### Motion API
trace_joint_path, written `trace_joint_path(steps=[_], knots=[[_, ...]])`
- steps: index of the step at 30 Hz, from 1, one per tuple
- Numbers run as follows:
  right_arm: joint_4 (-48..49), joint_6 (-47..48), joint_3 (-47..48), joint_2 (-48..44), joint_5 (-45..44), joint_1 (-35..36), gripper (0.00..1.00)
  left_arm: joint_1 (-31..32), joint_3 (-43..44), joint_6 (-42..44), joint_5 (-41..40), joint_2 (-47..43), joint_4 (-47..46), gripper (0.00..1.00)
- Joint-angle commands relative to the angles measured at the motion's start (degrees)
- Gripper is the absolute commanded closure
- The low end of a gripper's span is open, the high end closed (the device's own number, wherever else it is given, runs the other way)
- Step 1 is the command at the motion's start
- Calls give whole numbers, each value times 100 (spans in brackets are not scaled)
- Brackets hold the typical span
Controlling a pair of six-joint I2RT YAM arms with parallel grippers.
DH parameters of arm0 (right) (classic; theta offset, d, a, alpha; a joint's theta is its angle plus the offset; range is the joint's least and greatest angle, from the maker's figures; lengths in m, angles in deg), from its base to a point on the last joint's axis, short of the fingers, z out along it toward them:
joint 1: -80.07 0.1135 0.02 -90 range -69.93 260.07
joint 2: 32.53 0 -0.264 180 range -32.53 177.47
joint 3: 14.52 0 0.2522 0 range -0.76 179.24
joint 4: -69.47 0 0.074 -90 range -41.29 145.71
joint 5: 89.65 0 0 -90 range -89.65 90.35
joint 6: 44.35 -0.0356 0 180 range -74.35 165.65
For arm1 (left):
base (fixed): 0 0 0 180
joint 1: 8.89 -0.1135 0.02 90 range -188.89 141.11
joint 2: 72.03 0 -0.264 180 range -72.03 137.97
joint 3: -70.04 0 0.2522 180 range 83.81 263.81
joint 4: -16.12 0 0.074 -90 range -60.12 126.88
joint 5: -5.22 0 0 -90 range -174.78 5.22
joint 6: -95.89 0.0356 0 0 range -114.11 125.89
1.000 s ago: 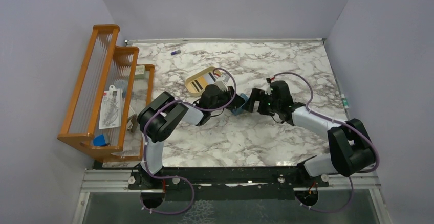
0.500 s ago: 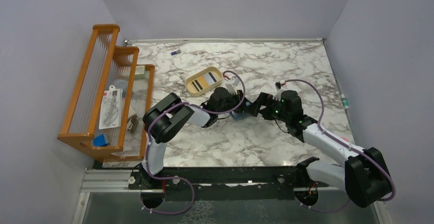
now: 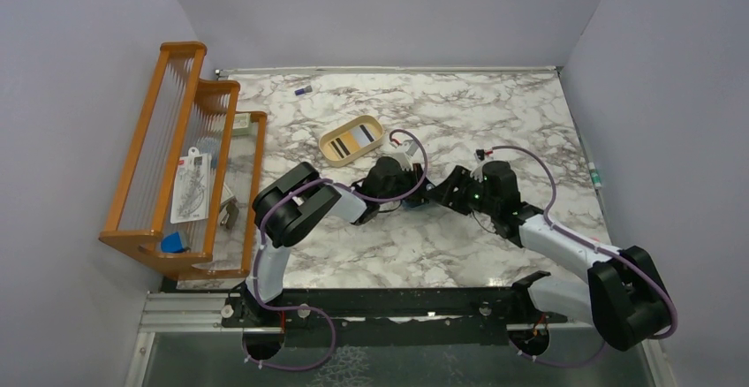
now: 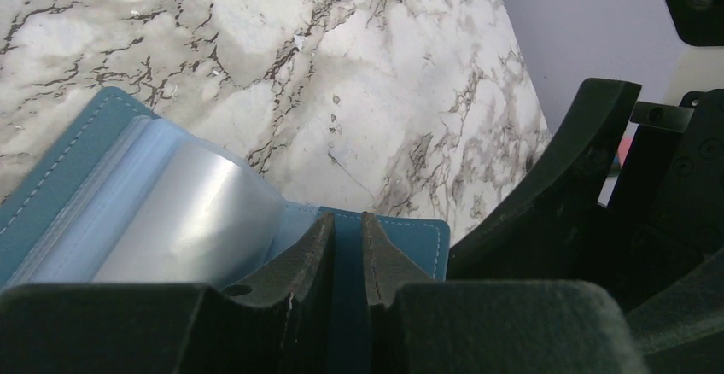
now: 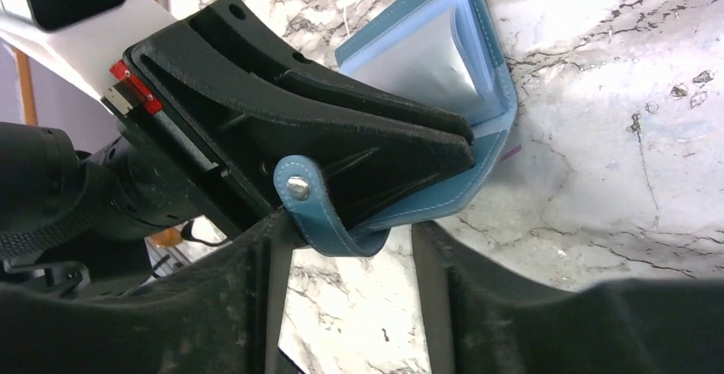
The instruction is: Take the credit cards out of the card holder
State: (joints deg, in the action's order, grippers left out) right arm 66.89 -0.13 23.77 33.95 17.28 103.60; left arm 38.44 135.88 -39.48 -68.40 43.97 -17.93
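The teal card holder (image 5: 482, 143) is held open over the marble, a pale glossy sleeve (image 4: 188, 212) bulging inside; I cannot tell whether a card sits in it. My left gripper (image 4: 348, 220) is shut on one teal flap. In the top view it (image 3: 413, 189) meets my right gripper (image 3: 442, 194) mid-table, hiding most of the holder. The right gripper (image 5: 350, 246) is open, its fingers either side of the snap tab (image 5: 312, 212), which hangs by the left finger. A card with dark stripes (image 3: 353, 140) lies in the tan oval tray (image 3: 331, 146).
An orange wooden rack (image 3: 177, 157) with papers and small items stands along the left edge. A small purple object (image 3: 303, 91) lies near the back wall. A small green-white item (image 3: 594, 176) sits at the table's right edge.
The left gripper has carried the holder right and toward the near edge, away from the tray. The right gripper has followed to the holder's tab, and its jaws have narrowed.
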Motion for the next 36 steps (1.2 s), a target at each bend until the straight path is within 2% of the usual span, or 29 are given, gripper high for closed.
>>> trace_joint_path(steps=[1, 3, 5, 9, 14, 17, 20, 26, 32, 36], knots=[[229, 3, -81, -100, 233, 3, 49, 91, 111, -73, -168, 183, 39, 82], [227, 47, -80, -15, 330, 3, 58, 86, 148, -91, -223, 230, 107, 82], [251, 81, -89, 93, 430, 3, 59, 83, 190, -124, -276, 259, 187, 82], [171, 112, -102, 233, 496, 5, 52, 89, 233, -166, -364, 256, 356, 82], [-135, 156, -113, 285, 477, 3, 61, 90, 231, -114, -518, 203, 547, 82], [-212, 148, -173, 248, 486, 3, 75, 80, 254, -60, -567, 171, 620, 82], [-327, 147, -195, 183, 453, 3, 98, -10, 303, 75, -601, 133, 700, 83], [-550, 411, -209, -29, 388, 3, 99, -793, 336, 233, -302, -77, 729, 80], [-713, 763, 80, 455, 672, -96, 99, -1467, 158, 483, -79, -421, 954, 63], [-719, 959, 295, 1116, 978, -343, 99, -1697, -133, 587, -59, -715, 1060, 57]])
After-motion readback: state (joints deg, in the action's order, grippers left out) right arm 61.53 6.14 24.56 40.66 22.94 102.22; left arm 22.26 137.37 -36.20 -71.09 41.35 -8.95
